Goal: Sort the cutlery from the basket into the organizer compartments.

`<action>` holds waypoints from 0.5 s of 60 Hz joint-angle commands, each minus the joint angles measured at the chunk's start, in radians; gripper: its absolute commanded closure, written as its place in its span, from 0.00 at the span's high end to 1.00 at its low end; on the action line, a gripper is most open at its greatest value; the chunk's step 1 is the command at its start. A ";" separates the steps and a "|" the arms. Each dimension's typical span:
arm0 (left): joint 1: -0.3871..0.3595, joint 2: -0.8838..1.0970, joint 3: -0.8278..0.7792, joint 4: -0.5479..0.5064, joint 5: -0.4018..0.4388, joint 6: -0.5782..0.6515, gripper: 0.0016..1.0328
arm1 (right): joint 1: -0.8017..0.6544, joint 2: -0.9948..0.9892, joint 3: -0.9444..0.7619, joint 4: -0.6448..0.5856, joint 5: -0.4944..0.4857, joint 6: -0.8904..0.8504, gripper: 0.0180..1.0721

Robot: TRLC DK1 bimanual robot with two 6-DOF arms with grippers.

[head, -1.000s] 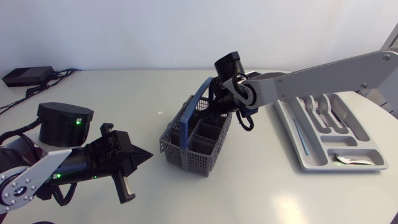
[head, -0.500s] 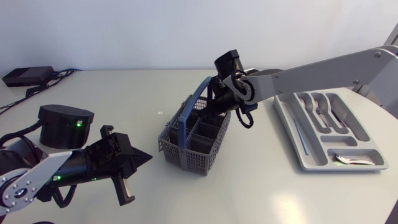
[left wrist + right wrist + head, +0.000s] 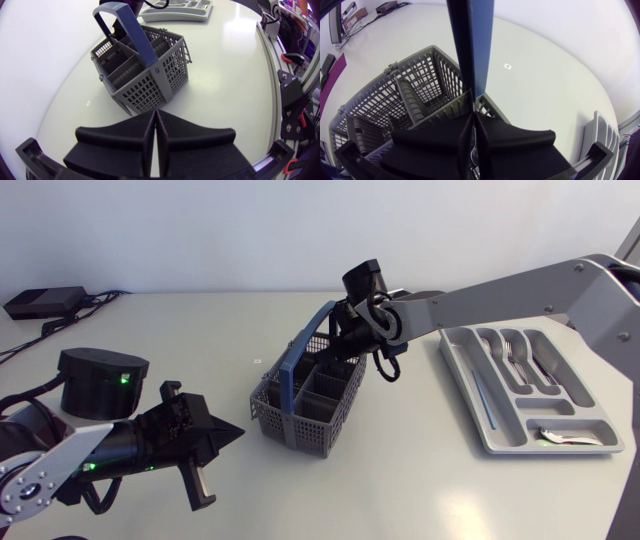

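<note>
Head view: right claw [image 3: 343,348] is down at the far end of the grey lattice-walled plastic basket [image 3: 300,418], just beside its blue arched handle [image 3: 303,352]; the basket stands mid-tabletop, well apart from the pale grey moulded plastic organizer [image 3: 497,438] to its right. Right wrist view: the wedge fingers are drawn together to a thin seam below the basket's rim. Whether a slim utensil is pinched there cannot be made out. Left claw [image 3: 226,434] hangs near the tabletop's front edge with its fingers pressed together, holding nothing. Step judged: a pick from the basket. The long organizer slots already carry steel forks [image 3: 515,355], and a small pale piece [image 3: 558,437] lies in the short cross compartment. No cutlery is discernible in the basket cells that show. The next move calls for a straight lift clear of handle and dividers, then a carry over to the matching slot. Materials: basket walls are a stiff open grid, light and likely to drag if a finger snags. The organizer is smooth, with rounded troughs. The white tabletop [image 3: 400,485] is matte.
</note>
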 commanded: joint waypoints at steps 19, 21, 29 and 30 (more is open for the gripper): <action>-0.009 -0.021 -0.031 -0.011 0.006 -0.011 0.03 | -0.030 -0.173 -0.202 0.041 -0.026 0.023 0.06; -0.009 -0.021 -0.031 -0.011 0.007 -0.011 0.03 | -0.026 -0.190 -0.215 0.050 -0.026 0.018 0.06; -0.014 -0.021 -0.029 -0.010 0.007 -0.012 0.03 | 0.000 -0.247 -0.280 0.095 -0.023 -0.001 0.06; -0.015 -0.021 -0.029 -0.010 0.007 -0.015 0.03 | 0.000 -0.254 -0.289 0.099 -0.023 -0.008 0.06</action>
